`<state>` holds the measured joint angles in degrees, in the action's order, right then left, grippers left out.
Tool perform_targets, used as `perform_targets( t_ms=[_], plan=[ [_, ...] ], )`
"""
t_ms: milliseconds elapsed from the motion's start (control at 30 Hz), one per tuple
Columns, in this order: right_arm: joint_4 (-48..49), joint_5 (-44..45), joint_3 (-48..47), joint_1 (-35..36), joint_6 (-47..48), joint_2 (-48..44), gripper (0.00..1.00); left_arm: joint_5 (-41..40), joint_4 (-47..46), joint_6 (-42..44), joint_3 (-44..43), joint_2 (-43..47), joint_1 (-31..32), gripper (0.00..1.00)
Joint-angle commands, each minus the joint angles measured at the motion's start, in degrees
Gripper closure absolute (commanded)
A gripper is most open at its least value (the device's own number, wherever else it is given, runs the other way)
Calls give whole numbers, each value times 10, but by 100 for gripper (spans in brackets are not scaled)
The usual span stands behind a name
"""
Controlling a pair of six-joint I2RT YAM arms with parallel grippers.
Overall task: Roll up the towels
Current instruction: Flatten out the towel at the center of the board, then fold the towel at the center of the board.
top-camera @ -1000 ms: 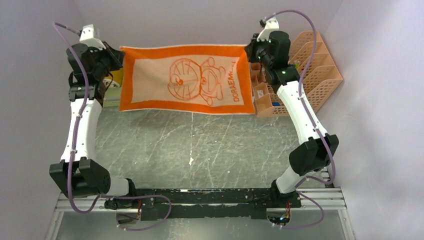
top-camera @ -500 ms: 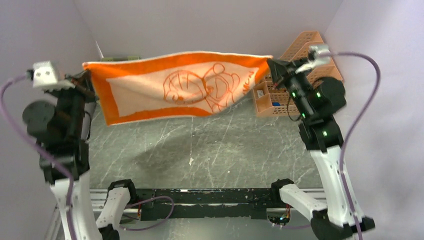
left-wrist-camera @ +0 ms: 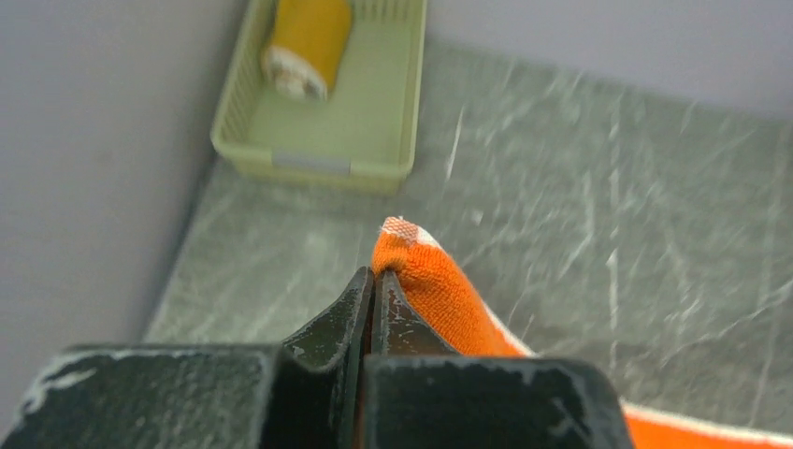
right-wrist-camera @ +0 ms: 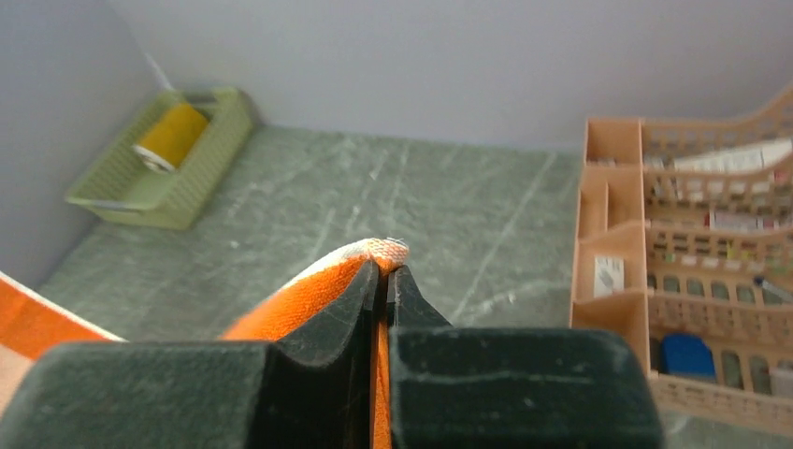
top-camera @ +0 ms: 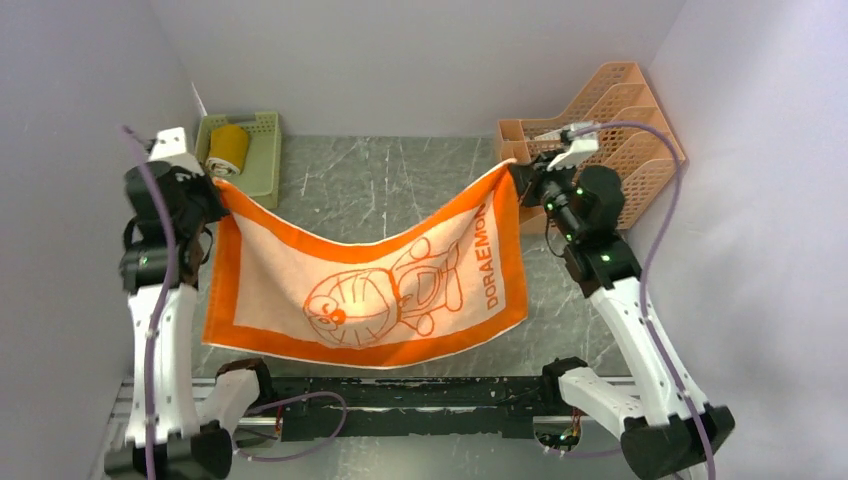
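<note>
Top external view: the left claw [top-camera: 212,185] and right claw [top-camera: 512,170], each pinching a corner of the orange towel [top-camera: 370,290], have swung it nearer; it sags, likely ready for spreading flat.

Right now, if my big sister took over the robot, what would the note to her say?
The left gripper is shut on one top corner of the orange towel.
The right gripper is shut on the other top corner.
The orange towel hangs open between the two arms and sags in the middle.
The yellow towel lies in the green basket at the far left.
Done: the yellow towel looks rolled up.
Left: the orange towel is not rolled. It probably needs laying flat on the table first, then rolling.
</note>
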<state>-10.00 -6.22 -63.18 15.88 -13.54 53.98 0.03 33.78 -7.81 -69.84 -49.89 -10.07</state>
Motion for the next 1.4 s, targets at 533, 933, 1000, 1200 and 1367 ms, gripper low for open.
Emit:
perform_targets(
  t_ms=[533,933,1000,1200,1367],
  plan=[
    [233,35,-78,-82,4,489,100,163,-347,-4,2,-434,-120,93],
    [170,15,-274,-103,33,653,100,222,-385,8,-45,-510,-166,93],
    [167,9,-283,-103,38,656,100,231,-396,1,-31,-503,-170,93],
    [159,-4,-219,-104,22,606,100,214,-390,-46,42,-476,-178,93],
    [162,-8,-96,-105,-47,518,100,195,-405,-100,148,-419,-181,93]
  ],
)
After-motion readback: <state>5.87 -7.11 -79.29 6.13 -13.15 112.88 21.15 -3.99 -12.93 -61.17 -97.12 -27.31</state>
